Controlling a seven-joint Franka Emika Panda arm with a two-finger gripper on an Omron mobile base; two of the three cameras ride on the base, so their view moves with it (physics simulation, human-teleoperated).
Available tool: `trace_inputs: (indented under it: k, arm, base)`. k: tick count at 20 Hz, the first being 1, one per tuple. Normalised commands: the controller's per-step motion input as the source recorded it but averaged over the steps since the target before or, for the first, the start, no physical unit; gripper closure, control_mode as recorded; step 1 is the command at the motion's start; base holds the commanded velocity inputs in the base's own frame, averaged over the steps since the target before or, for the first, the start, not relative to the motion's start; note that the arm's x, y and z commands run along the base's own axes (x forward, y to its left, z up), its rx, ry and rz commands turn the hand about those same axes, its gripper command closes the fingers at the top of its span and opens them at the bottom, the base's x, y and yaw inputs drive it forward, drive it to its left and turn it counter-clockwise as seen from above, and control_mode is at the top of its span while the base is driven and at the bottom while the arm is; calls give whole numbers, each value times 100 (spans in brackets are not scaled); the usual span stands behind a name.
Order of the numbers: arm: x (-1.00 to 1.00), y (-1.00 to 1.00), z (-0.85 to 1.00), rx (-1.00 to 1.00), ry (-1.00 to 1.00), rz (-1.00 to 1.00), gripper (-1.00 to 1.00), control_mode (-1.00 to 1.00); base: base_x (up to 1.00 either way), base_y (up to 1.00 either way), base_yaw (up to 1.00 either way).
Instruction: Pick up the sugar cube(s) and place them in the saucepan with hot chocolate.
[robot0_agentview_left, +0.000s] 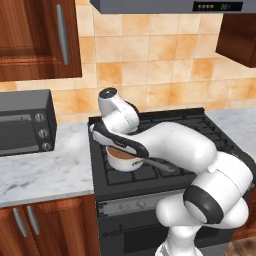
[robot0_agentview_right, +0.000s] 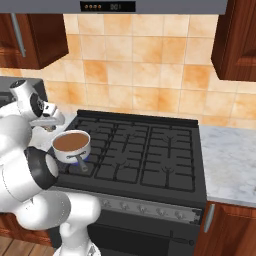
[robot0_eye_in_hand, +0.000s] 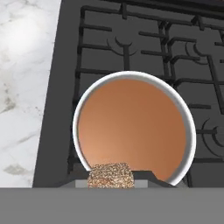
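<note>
The saucepan (robot0_eye_in_hand: 76, 127) is a small white-rimmed pan of brown hot chocolate (robot0_eye_in_hand: 133, 127). It stands on the front left burner of the black stove (robot0_agentview_right: 145, 150), its grey handle (robot0_agentview_right: 80, 164) pointing toward the front. My gripper (robot0_eye_in_hand: 111, 178) hangs above the pan's near rim, shut on the sugar cube (robot0_eye_in_hand: 111, 174), a tan speckled lump between the fingertips. In the right base view the gripper (robot0_agentview_right: 50, 127) sits just left of and above the saucepan (robot0_agentview_right: 88, 146). In the left base view my hand covers part of the saucepan (robot0_agentview_left: 126, 165).
A marble counter (robot0_agentview_left: 45, 172) lies left of the stove with a dark toaster oven (robot0_agentview_left: 25, 127) at its back. More counter (robot0_agentview_right: 232, 160) is on the right. Wooden cabinets (robot0_agentview_left: 35, 35) and a range hood (robot0_agentview_right: 105, 6) hang overhead.
</note>
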Motion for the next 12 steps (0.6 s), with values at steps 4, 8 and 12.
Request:
trace_inputs:
  k: [4, 8, 12]
  arm:
    - [10, -84, -10, 18, 11, -7, 100, -100]
    - [36, -74, -32, 17, 7, -2, 100, -100]
    - [8, -3, -11, 1, 14, 0, 100, -100]
  base:
    - [0, 0, 0]
    - [0, 0, 0]
    - [0, 0, 0]
